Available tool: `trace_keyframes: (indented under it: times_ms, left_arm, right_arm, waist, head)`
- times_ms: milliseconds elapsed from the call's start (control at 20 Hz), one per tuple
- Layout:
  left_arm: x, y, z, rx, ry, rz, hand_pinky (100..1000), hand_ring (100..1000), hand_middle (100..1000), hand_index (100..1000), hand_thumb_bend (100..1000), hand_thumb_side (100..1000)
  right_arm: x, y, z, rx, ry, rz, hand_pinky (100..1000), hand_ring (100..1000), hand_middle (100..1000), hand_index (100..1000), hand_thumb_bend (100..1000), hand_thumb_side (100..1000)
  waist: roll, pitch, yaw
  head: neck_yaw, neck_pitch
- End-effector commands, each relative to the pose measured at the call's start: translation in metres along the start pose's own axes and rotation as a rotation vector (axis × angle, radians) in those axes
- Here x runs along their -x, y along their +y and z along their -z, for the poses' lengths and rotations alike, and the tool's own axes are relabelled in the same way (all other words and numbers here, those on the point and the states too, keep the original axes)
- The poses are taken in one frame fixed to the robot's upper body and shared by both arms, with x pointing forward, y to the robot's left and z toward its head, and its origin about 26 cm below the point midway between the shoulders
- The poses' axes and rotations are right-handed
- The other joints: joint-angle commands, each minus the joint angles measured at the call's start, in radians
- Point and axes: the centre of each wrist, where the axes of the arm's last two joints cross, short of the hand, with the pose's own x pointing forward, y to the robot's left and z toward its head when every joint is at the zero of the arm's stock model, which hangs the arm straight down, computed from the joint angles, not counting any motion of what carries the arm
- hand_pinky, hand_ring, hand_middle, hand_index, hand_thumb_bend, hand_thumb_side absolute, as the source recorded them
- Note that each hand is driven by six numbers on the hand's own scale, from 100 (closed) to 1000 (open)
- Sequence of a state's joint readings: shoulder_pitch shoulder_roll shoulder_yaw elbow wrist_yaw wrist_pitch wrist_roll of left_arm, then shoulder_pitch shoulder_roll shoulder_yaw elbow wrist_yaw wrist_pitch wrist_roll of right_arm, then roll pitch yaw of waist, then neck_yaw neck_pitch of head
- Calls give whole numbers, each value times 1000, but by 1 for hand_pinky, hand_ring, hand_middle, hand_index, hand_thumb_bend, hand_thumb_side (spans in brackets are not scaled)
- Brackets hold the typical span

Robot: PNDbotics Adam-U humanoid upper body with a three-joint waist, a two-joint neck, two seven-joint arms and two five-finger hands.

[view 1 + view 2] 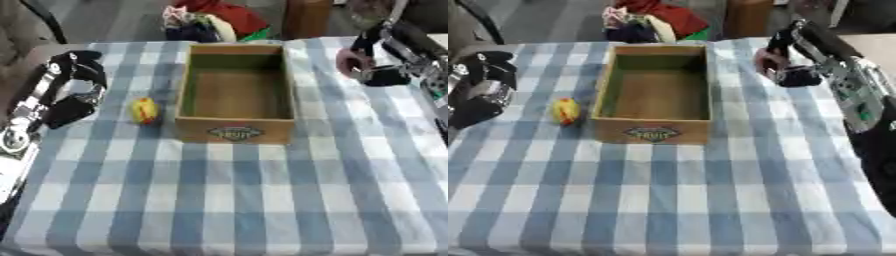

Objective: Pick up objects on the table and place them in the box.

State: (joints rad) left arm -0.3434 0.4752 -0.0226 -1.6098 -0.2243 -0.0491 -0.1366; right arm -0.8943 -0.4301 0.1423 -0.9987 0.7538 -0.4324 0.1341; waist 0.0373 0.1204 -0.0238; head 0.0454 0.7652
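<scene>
Worktop (262, 200) under a blue-and-white checked cloth carries a wooden box (234, 131), open at the top and showing nothing inside; its near wall bears an oval label. This box serves as the landmark for everything else.

Just beside the box's left wall, apart from it, a small yellow object with red on it (144, 110) lies on the cloth, about level with the box's near half. Its shape is rounded; what it is exactly cannot be made out.

Further left of the box, beyond the yellow object, the left hand (72, 109) hangs over the cloth near the worktop's left edge, dark and pointing roughly level toward the yellow object without touching it. Its fingers are curved in an open C shape.

To the right of the box, level with its far half, the right hand (785, 70) shows above the cloth, apart from the box's right wall. Its fingers are curled round a rounded pinkish-red object (768, 60), which sits in the grasp on the side nearest the box. The right forearm runs away from the box toward the right edge of the view.

Behind the box, past the worktop's far edge, a heap of coloured fabric (214, 20) lies on the floor.
</scene>
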Motion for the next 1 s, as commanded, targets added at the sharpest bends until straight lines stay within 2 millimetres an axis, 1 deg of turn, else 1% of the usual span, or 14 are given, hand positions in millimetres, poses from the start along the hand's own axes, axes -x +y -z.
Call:
trace_keyframes:
  times_ms: [50, 200, 350, 550, 750, 850, 900, 950, 1000]
  left_arm:
    - [-5, 9, 3, -1, -23, 23, 770, 656, 649, 829, 100, 356]
    - [-7, 8, 4, 3, -30, 22, 770, 656, 649, 830, 100, 355]
    - [-9, 8, 6, 6, -37, 22, 770, 656, 649, 830, 100, 356]
    - [-11, 8, 8, 7, -48, 20, 770, 656, 649, 830, 100, 355]
    - [-11, 8, 8, 7, -51, 18, 770, 656, 649, 830, 100, 357]
    - [-12, 8, 9, 8, -53, 17, 770, 656, 649, 830, 100, 358]
    - [-12, 8, 9, 9, -53, 16, 770, 656, 649, 830, 100, 359]
    - [-12, 7, 9, 10, -53, 16, 770, 656, 649, 830, 100, 360]
    - [-12, 7, 9, 10, -53, 15, 770, 656, 649, 830, 100, 361]
  right_arm:
    - [-13, -18, 19, 21, -72, -34, 700, 645, 319, 469, 100, 100]
    - [-26, -17, 36, 1, -122, -48, 703, 647, 327, 475, 100, 100]
    - [-38, -11, 51, -23, -162, -54, 704, 649, 335, 482, 100, 100]
    - [-51, 6, 65, -77, -195, -52, 707, 655, 364, 512, 100, 100]
    - [-61, 27, 74, -130, -213, -38, 711, 665, 403, 555, 100, 100]
    - [-66, 34, 77, -143, -216, -33, 714, 671, 450, 609, 100, 100]
    - [-68, 36, 79, -142, -216, -32, 720, 688, 515, 687, 100, 100]
    - [-69, 37, 80, -136, -216, -32, 731, 716, 597, 761, 125, 100]
    - [-71, 38, 80, -128, -217, -37, 744, 746, 689, 823, 176, 100]
  waist:
    - [-1, -19, 6]
    - [-1, -20, 16]
    - [0, -17, 29]
    - [2, -13, 46]
    - [4, -8, 55]
    - [5, -7, 57]
    - [4, -6, 57]
    - [4, -5, 57]
    - [4, -5, 57]
  head:
    - [-8, 5]
    - [-15, 5]
    - [-26, 1]
    - [-39, -5]
    - [-46, -8]
    - [-49, -9]
    - [-50, -9]
    - [-50, -9]
    - [-51, -10]
